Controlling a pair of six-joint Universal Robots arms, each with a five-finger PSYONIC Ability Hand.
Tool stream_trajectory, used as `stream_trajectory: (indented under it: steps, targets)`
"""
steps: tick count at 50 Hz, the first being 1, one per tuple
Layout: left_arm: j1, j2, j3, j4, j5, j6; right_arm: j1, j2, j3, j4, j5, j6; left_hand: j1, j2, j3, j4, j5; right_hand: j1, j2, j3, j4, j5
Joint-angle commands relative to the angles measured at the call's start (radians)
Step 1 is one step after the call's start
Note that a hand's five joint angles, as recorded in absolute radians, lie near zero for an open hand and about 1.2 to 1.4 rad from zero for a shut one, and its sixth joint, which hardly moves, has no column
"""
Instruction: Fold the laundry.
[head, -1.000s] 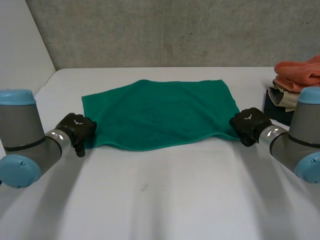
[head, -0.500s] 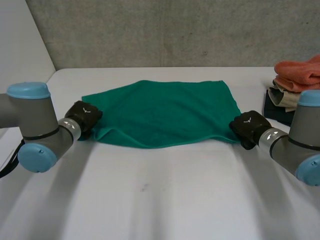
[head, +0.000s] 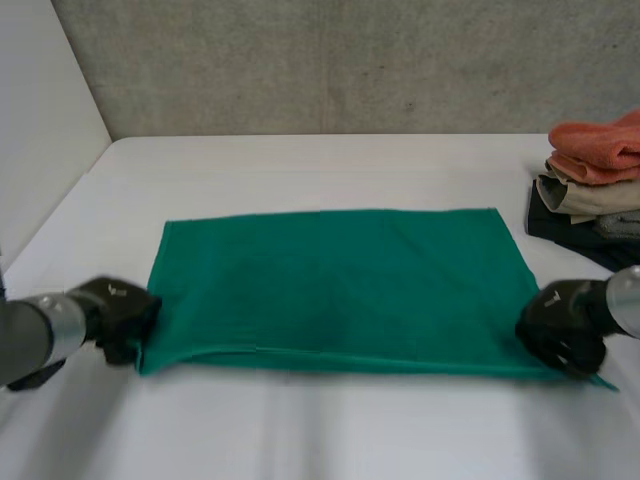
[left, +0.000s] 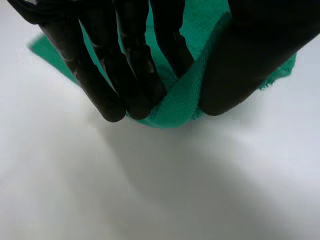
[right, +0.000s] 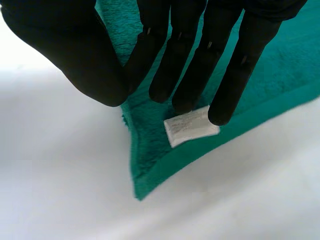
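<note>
A green towel (head: 340, 285) lies spread flat across the white table (head: 330, 430), its long edges running left to right. My left hand (head: 118, 318) is shut on the towel's near left corner (left: 175, 102), the cloth pinched between thumb and fingers. At the near right corner my right hand (head: 560, 328) is shut on the towel (right: 150, 130), thumb on one side and fingers on the other. A white label (right: 191, 126) lies on the cloth at the right hand's fingertips.
A pile of folded laundry (head: 595, 180), orange on top with beige and dark pieces under it, sits at the table's right edge beyond the right hand. A grey wall rises behind the table.
Both hands have pulled the towel toward the table's near edge and stretched it out flat. The left hand, loose beside the corner a second ago, has closed on it.
</note>
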Motion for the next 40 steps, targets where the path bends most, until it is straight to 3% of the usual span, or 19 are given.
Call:
stream_trajectory:
  steps: [1,7,11,20,28,32,34,35,36,40]
  targets:
    - [0.055,-0.07,0.065,-0.039,0.058,0.05,0.032,0.016,-0.016,-0.148,0.014,0.04,0.248,0.202,0.21,0.202,0.241,0.262,0.215,0.207,0.199,0.237]
    - [0.019,-0.134,0.21,0.041,0.051,-0.091,0.079,0.069,-0.087,-0.318,0.022,0.142,0.248,0.202,0.21,0.202,0.241,0.262,0.215,0.207,0.199,0.237]
    - [-0.017,-0.197,0.335,0.096,0.031,-0.208,0.107,0.109,-0.13,-0.526,0.024,0.249,0.248,0.202,0.21,0.202,0.241,0.262,0.215,0.207,0.199,0.237]
    - [-0.113,-0.41,0.673,0.159,-0.126,-0.327,0.17,0.255,-0.231,-0.951,0.036,0.369,0.248,0.202,0.21,0.202,0.241,0.262,0.215,0.207,0.199,0.237]
    - [-0.176,-0.594,0.97,0.146,-0.314,-0.344,0.211,0.443,-0.424,-1.071,0.086,0.369,0.248,0.202,0.21,0.202,0.241,0.262,0.215,0.207,0.199,0.237]
    - [-0.201,-0.656,1.079,0.101,-0.347,-0.346,0.219,0.528,-0.537,-1.075,0.102,0.366,0.248,0.202,0.21,0.202,0.241,0.262,0.215,0.207,0.199,0.237]
    - [-0.219,-0.676,1.112,0.086,-0.332,-0.344,0.225,0.562,-0.577,-1.078,0.105,0.366,-0.131,-0.177,-0.169,-0.176,-0.138,0.157,0.11,0.102,0.094,0.132]
    - [-0.231,-0.685,1.126,0.08,-0.322,-0.343,0.228,0.579,-0.596,-1.081,0.103,0.366,-0.45,-0.496,-0.488,-0.496,-0.457,-0.234,-0.281,-0.289,-0.296,-0.258]
    - [-0.248,-0.7,1.152,0.066,-0.319,-0.338,0.233,0.611,-0.633,-1.084,0.1,0.367,-0.974,-1.02,-1.012,-1.019,-0.981,-0.96,-1.007,-1.015,-1.023,-0.985]
    - [-0.276,-0.711,1.176,0.041,-0.359,-0.344,0.249,0.669,-0.69,-1.107,0.113,0.367,-0.974,-1.02,-1.012,-1.019,-0.981,-0.96,-1.007,-1.015,-1.023,-0.985]
